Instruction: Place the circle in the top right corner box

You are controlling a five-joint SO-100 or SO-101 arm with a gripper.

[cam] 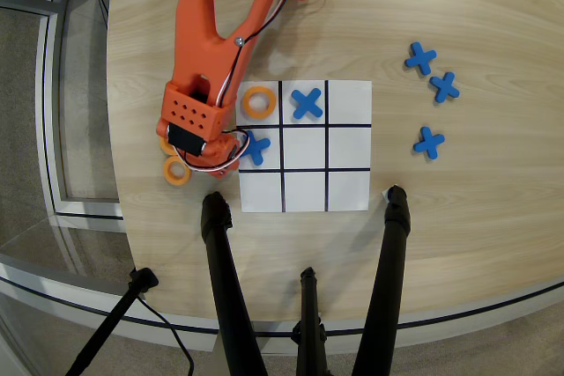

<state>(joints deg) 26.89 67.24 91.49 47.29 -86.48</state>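
Observation:
My orange arm reaches down from the top edge, and its gripper (181,149) hangs over the table just left of the paper grid (348,143). The wrist hides the jaws. One orange ring (178,172) lies on the table just below the gripper. Another ring (164,143) peeks out from under its left side. A third ring (259,101) lies in the grid's upper-left cell. The lower-left corner cell (261,191) is bare white. A blue cross (256,147) lies in the middle-left cell, partly under the arm, and another cross (307,103) lies in the top-middle cell.
Three blue crosses (420,58) (444,87) (428,142) lie on the wood table right of the grid. Black tripod legs (220,261) (392,253) rise over the table's front edge below the grid. The table edge (115,129) runs close to the left of the gripper.

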